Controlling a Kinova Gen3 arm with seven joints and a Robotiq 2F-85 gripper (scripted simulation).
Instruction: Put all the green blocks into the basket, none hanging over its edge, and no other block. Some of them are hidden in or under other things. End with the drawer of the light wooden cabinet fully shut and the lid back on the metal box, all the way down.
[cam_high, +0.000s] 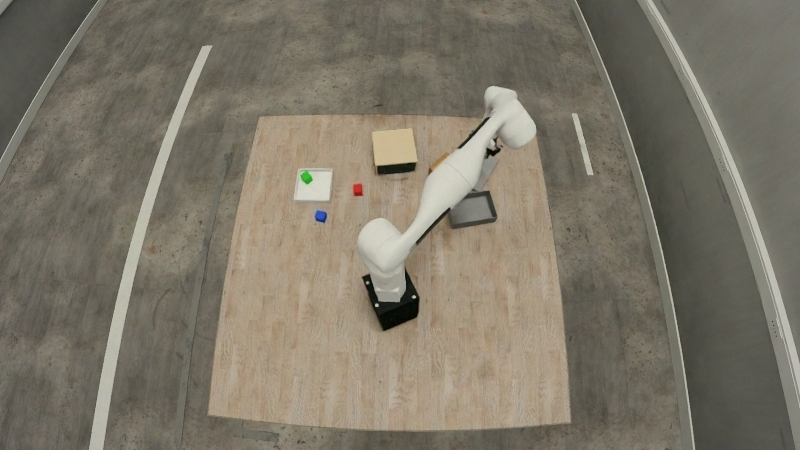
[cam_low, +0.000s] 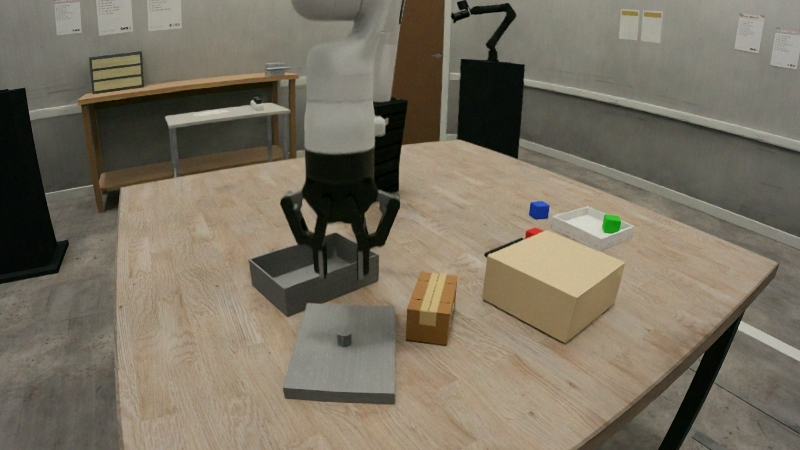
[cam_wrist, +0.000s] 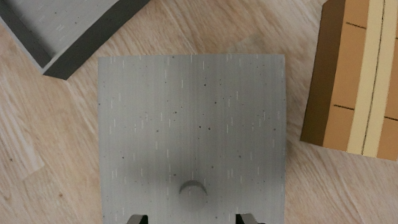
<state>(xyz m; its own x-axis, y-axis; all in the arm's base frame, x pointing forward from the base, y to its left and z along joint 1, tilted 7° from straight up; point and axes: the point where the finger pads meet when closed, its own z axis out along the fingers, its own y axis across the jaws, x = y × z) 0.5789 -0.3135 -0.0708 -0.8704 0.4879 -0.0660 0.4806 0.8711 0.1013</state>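
Observation:
My gripper (cam_low: 341, 273) (cam_wrist: 191, 219) is partly open and empty, above the lid's level. The grey lid (cam_high: 487, 170) (cam_low: 335, 369) (cam_wrist: 150, 125) lies flat on the table, its knob (cam_low: 344, 338) (cam_wrist: 193, 197) up and between the fingertips' lines in the wrist view. The open metal box (cam_high: 474, 223) (cam_low: 335, 293) (cam_wrist: 90, 47) stands beside it; no block shows inside. A green block (cam_high: 306, 177) (cam_low: 611, 223) is in the white basket (cam_high: 313, 200) (cam_low: 587, 237), near a corner. The light wooden cabinet (cam_high: 394, 146) (cam_low: 553, 263) shows no open drawer; its front is partly hidden.
A brown taped carton (cam_high: 439, 162) (cam_low: 431, 310) (cam_wrist: 370, 75) stands between lid and cabinet. A red block (cam_high: 358, 189) (cam_low: 534, 232) lies between cabinet and basket. A blue block (cam_high: 320, 216) (cam_low: 539, 209) lies near the basket. The arm covers part of the carton in the top view.

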